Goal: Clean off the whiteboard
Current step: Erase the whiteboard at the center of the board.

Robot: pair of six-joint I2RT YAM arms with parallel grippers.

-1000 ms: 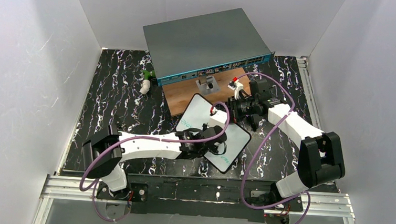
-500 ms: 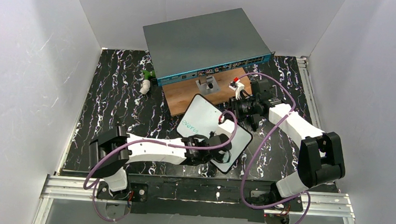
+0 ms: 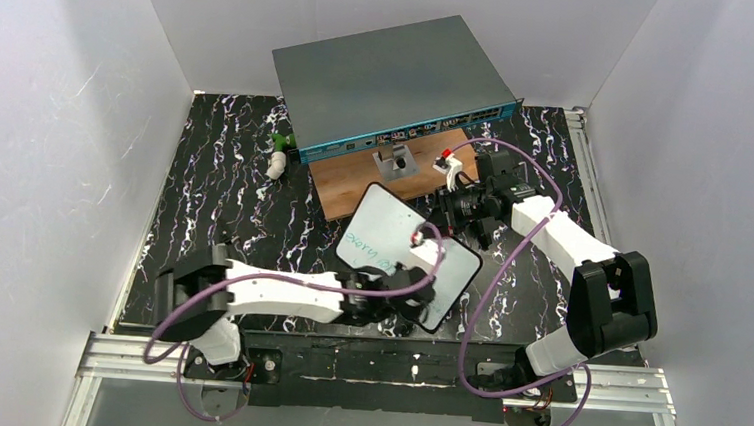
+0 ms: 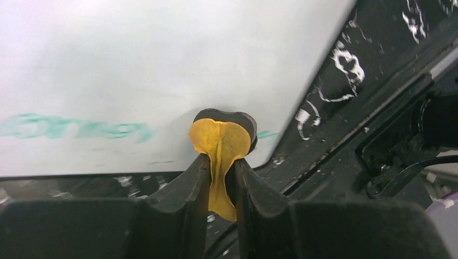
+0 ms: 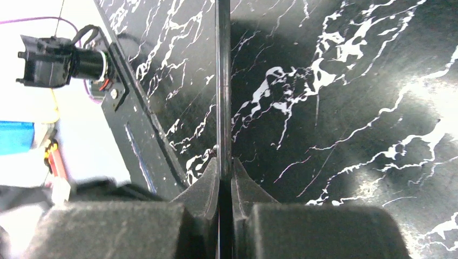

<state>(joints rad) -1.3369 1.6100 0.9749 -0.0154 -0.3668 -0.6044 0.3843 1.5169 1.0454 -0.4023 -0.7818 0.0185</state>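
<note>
Two grips: left pincer (image 4: 217, 162) pinches a yellow pad (image 4: 221, 139), right pincer (image 5: 225, 167) clamps the whiteboard (image 3: 384, 222).

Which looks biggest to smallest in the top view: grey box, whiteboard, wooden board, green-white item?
1. Grey box.
2. Whiteboard and wooden board: not ranked, since the wooden board is partly hidden by the other two.
3. Green-white item.
</note>
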